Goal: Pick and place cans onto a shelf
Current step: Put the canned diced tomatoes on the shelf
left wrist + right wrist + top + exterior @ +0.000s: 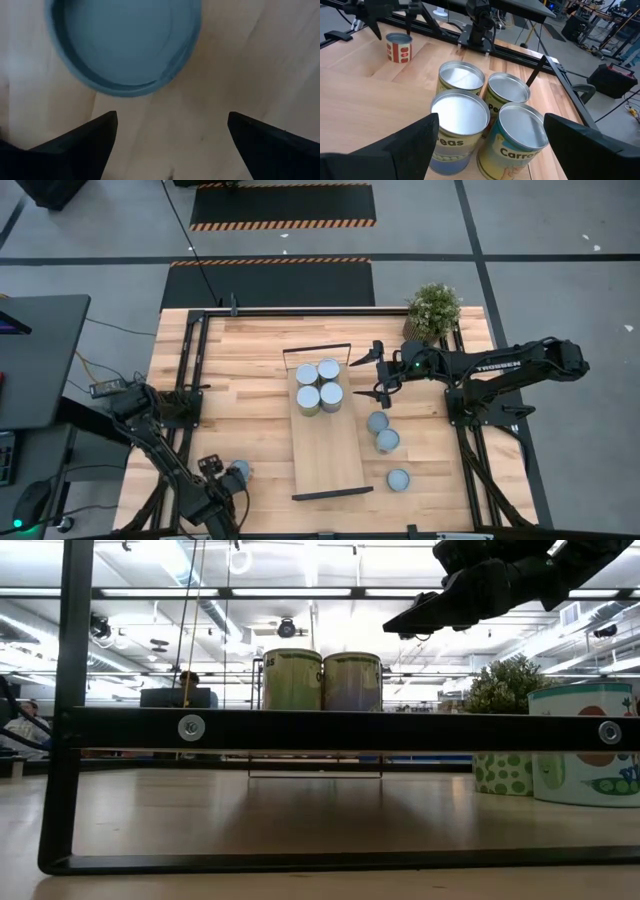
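Black metal crossbar [340, 728] of the long narrow light-wood shelf [330, 455] fills the low view; its frame cuts off much of what lies behind it. Through it, two of the pale-topped metal cans [293, 679] show side by side; the rest of that group is hidden behind them.

Near counter edge, high view: the left gripper [232, 485] sits low over the plank counter [250, 370], with a single blue-grey-topped can [238, 470] just beside it. Left wrist view shows the fingers spread wide, bare wood between them, and that can's round top [125, 42] ahead of the tips, partly cut off by the frame. Its side and label are not visible there.

Three loose cans stand on the counter right of the shelf: one near the shelf's near end [398, 479], two touching farther up [387, 440].

Four cans clustered in a square [319, 385] stand on the far half of the shelf, upright, touching. Right wrist view reads labels: "Peas", "Pe…", "Carro…".

The right gripper [372, 377] hangs just right of that cluster, above it in the low view, fingers spread and holding nothing.

Farthest: small potted plant [433, 310] at the far right corner. A person in the room beyond is hard to make out.
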Tool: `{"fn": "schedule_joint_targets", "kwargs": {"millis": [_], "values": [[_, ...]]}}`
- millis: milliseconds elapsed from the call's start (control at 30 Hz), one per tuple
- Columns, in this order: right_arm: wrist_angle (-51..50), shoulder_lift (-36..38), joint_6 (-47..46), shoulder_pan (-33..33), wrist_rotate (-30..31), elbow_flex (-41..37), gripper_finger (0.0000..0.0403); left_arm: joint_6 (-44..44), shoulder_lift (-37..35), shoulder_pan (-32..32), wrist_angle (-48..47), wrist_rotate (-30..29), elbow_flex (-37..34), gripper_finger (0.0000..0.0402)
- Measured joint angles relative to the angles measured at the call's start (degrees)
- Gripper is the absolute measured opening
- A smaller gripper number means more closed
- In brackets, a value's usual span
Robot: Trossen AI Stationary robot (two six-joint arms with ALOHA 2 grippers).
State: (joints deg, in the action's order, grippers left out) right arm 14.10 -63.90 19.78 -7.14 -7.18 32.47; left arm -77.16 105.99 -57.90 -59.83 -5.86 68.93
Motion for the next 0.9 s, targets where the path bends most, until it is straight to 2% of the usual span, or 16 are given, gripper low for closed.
{"fn": "schedule_joint_targets", "kwargs": {"millis": [133, 300, 633, 900], "values": [[0.03, -0.02, -0.06, 0.00, 0.00, 0.00, 0.0368, 0.91, 1.62, 0.83, 0.16, -1.10, 0.00, 0.0384], [-0.02, 0.00, -0.08, 0.00, 0.00, 0.00, 0.0368, -0.47, 2.04, 3.00, 0.12, -7.10, -0.02, 0.0384], [0.01, -0.01, -0.10, 0.00, -0.02, 0.00, 0.0368, 0.20, 0.38, 7.18, 0.03, -10.29, -0.02, 0.0383], [0.01, 0.00, -0.13, 0.00, -0.52, 0.00, 0.0368, 2.01, 0.49, 9.23, 0.55, -9.15, 0.02, 0.0333]]}}
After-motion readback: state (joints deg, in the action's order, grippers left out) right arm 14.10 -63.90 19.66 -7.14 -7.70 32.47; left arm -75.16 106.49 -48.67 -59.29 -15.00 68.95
